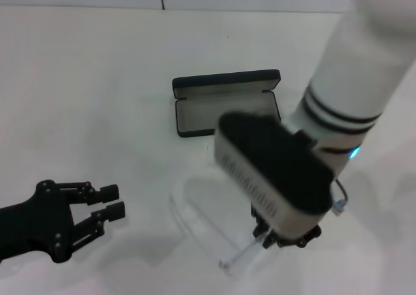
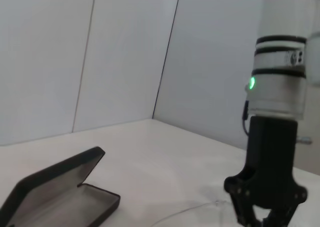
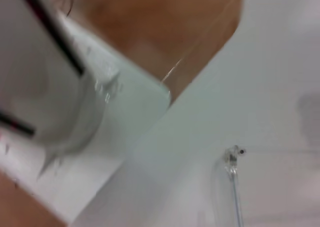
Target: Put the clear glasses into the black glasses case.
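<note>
Head view shows the right gripper point(image 1: 273, 238) lowered to the white table point(image 1: 97, 80), its black fingertips down at one thin arm of the clear glasses point(image 1: 201, 220); whether they have actually pinched it I cannot tell from where I stand. The glasses lie on the table in front of the black glasses case point(image 1: 224, 103), apart from it. The case sits open farther back, lid raised and grey lining showing. The left gripper point(image 1: 110, 201) hovers off to the left, fingers mostly closed and holding nothing. From the left wrist view, the case point(image 2: 60, 197) lies open beside the right gripper point(image 2: 265, 219).
</note>
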`<state>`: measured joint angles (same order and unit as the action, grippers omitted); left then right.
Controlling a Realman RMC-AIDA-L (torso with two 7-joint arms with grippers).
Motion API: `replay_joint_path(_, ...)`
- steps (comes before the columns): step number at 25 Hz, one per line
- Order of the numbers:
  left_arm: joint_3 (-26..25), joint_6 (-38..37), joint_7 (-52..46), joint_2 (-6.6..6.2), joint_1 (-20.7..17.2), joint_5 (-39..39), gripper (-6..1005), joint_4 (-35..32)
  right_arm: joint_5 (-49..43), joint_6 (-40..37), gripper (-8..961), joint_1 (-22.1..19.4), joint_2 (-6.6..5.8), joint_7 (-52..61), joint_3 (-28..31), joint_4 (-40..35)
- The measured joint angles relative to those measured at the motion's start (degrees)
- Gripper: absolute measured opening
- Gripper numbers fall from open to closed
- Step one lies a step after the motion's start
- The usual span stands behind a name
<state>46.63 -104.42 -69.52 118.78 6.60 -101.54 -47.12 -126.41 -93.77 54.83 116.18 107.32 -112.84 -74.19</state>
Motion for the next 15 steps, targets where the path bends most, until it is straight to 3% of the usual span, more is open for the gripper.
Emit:
replay_joint_path(4, -2.77, -0.65, -0.17, 0.36, 0.0, 1.68, 261, -0.32, 0.3, -3.53, 109, -6.29, -0.14, -1.01, 9.19, -6.09)
replay_joint_path(9, -4.3, -3.02, -0.49, 0.6, 0.12, 7.89, 261, -0.52, 1.89, -1.39, 105, -16.16, -0.12, -8.66, 17.22, -9.87)
replay_joint_path(13, -2.78, -7.9, -0.2, 0.73, 2.12, 18.33, 260, 0.79, 14.55, 4.4, 105, -27.09, -0.19, -25.27, 23.05, -7.01)
replay_joint_path(15, -0.38, -9.54, -0.02, 0.78, 3.84, 22.66, 260, 2.01, 22.34, 5.73, 106, -30.63, -0.15, -34.54, 24.01, -3.91)
